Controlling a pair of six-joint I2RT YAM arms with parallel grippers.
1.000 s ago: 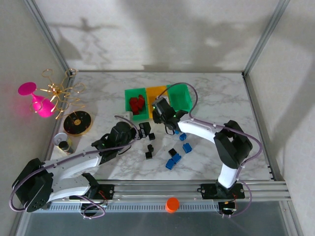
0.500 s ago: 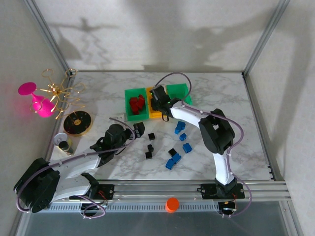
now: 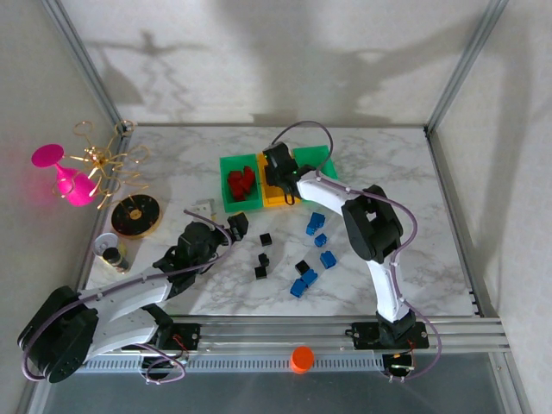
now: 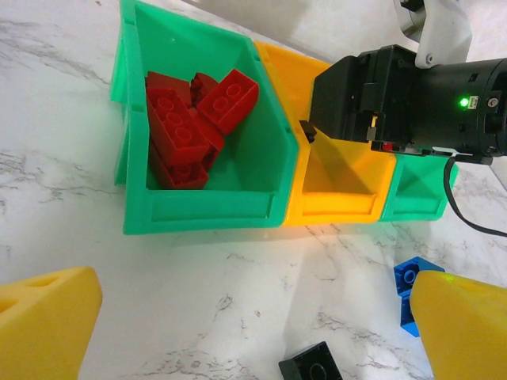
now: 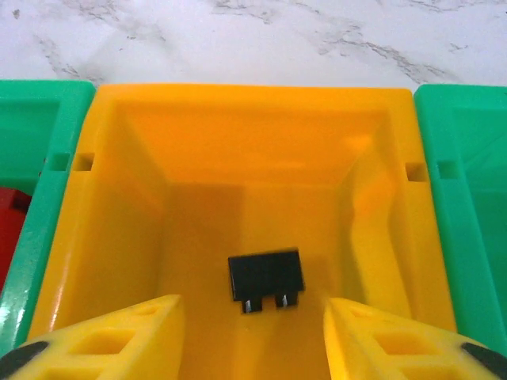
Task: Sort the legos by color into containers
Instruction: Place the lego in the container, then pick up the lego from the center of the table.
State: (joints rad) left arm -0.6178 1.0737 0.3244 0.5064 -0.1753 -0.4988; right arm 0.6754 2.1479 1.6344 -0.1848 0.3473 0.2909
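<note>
Bins (image 4: 333, 207) sat joined in a row, one colour each I'd say: red bricks (image 4: 190, 127) piled in the left green bin (image 4: 214, 214), one black brick (image 5: 266, 277) lying flat on the floor of the yellow-orange bin (image 5: 261, 134). The right gripper (image 5: 253, 336) hung right over that brick, fingers about half open, touching nothing. The left gripper (image 4: 253, 317) was wide open and empty too, well above the table (image 3: 405, 181) near loose black bricks (image 3: 263, 254); blue bricks (image 3: 315, 226) lay unsorted, probably meant for the right-hand green bin (image 5: 467, 198).
</note>
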